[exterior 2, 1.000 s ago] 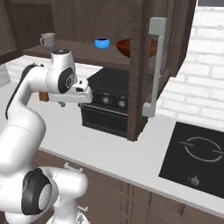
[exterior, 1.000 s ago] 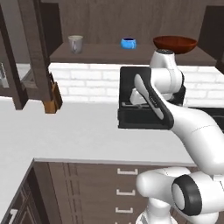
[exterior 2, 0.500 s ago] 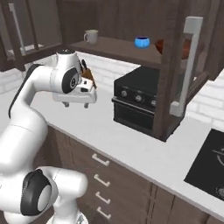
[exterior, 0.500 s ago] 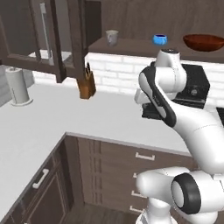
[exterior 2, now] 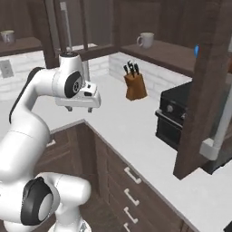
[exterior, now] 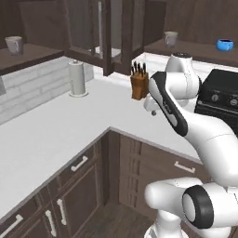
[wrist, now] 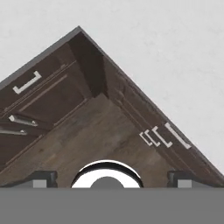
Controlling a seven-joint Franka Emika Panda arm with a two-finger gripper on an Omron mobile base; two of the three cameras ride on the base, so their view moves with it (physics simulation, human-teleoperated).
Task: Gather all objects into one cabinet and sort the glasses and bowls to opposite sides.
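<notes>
The white arm's two-finger gripper (exterior 2: 81,108) hangs over the floor in front of the pale counter's inner corner, the two short dark fingers (exterior 2: 69,108) pointing down and spread wide with nothing between them. The hand view confirms this: both tips (wrist: 43,178) sit far apart at the bottom, and between them lies only the arm's round white base with the wooden floor around it.

Take the wooden knife block (exterior: 139,83) at the back of the counter as the marker. Above and to the right of it, on the dark open shelf, stands a small pale grey-beige tumbler (exterior: 171,38); the right base view shows the same one (exterior 2: 146,40) as pale with a handle-like loop on its side. Farther right along that shelf the left base view catches the small bright blue cup (exterior: 224,44), which in the right base view is a mere blue sliver (exterior 2: 196,50) behind the edge of a dark brown cabinet door (exterior 2: 206,86). Far to the left of the block, another pale tumbler (exterior: 14,44) sits on a separate dark shelf, and the right base view finds it (exterior 2: 7,36) in its top left corner.

Just left of the block hang the glass-paned dark cabinet doors with the long grey bar handle (exterior: 99,28), and below them stands a white paper-towel roll (exterior: 77,78). Right of the block sits a black oven-like appliance (exterior 2: 181,115)
</notes>
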